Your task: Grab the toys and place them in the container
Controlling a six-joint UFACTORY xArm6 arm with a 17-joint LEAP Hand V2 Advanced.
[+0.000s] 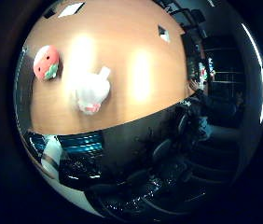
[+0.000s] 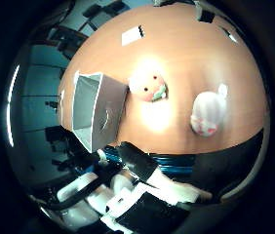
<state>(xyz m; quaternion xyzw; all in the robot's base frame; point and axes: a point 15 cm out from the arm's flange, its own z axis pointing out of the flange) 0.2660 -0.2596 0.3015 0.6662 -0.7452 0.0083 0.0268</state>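
A round pink toy with a green patch (image 2: 149,86) lies on the wooden table (image 2: 176,44) right beside a grey open container (image 2: 92,105). A white plush toy with a pink patch (image 2: 211,109) lies further along the table, near its edge. The little finger side view shows the pink toy (image 1: 46,63) and the white plush toy (image 1: 91,91) on the same tabletop, but not the container. My right hand (image 2: 128,185) is well above and off the table's edge, away from both toys. Its fingers look relaxed and hold nothing.
Small white squares (image 2: 133,36) lie on the far part of the table. The table's edge (image 1: 122,121) runs close to the white toy, with dark floor beyond. Dark chairs (image 1: 199,79) stand off the table's end.
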